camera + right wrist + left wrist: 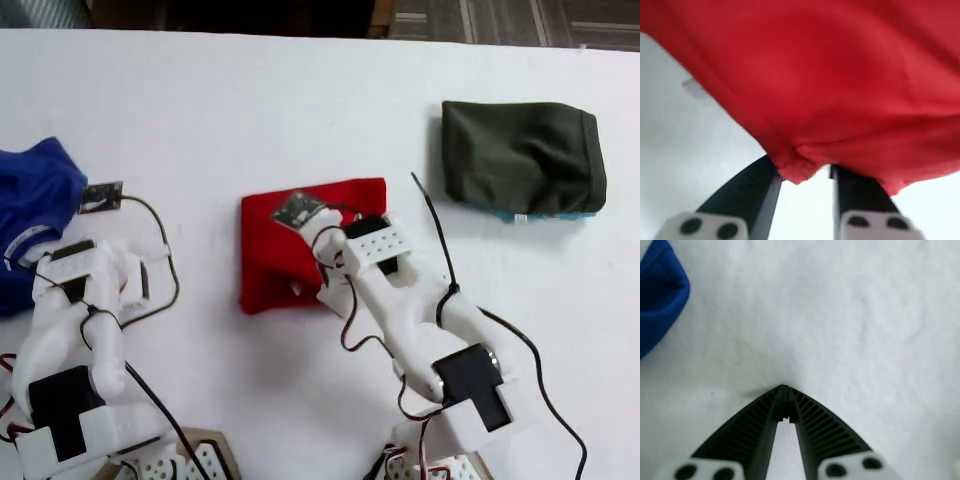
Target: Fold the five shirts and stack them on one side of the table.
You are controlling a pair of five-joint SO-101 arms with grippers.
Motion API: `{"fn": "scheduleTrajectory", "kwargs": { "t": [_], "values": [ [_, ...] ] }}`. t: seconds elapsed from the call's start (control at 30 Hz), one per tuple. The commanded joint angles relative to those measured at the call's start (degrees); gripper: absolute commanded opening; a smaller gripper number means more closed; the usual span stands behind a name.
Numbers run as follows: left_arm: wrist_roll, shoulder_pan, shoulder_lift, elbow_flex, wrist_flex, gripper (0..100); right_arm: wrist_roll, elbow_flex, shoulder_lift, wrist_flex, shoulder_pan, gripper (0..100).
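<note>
Four shirts lie on the table (300, 110): the red shirt (270, 260) folded mid-table, a green shirt (520, 155) folded well apart on a light blue one, and a blue shirt (35, 215) crumpled. My right gripper (802, 166) is spread around the red hem; my left gripper (783, 389) is pressed together over bare cloth. The red shirt looks limp and light, so I'd pinch every layer at the fold.

1. The red shirt (300, 250) is folded into a rough rectangle and lies flat under the right gripper (802, 172). A bunched bit of its hem sits between that gripper's parted fingers.
2. The blue shirt (35, 220) is a rumpled, unfolded heap to the left of the left gripper (784, 390), clear of its closed tips.
3. The dark green shirt (520, 155) is folded and lies on a light blue shirt (540, 213), which peeks out as a thin edge. The pair lies well apart from the right gripper, ahead of it and to its right.
</note>
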Motion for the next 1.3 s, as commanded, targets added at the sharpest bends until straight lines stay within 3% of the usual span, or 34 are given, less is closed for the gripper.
{"fn": "scheduleTrajectory", "kwargs": {
  "t": [0.0,0.37,0.73,1.07,1.27],
  "values": [
    [-0.09,-0.26,0.09,-1.63,0.35,3,-0.18,-0.53,-4.79,1.01,0.40,1.9],
    [-0.09,-0.26,0.09,-1.63,0.35,3,0.26,-0.35,-20.35,5.76,8.66,1.9],
    [-0.09,-0.26,0.09,-1.63,0.35,3,7.21,-0.18,-20.79,8.48,16.92,1.9],
    [-0.09,-0.26,0.18,-1.63,0.35,3,10.99,4.13,-20.97,9.89,18.15,2.2],
    [-0.09,-0.26,0.18,-1.63,0.35,3,10.46,-3.16,-21.41,12.97,21.41,17.0]
  ]
}}
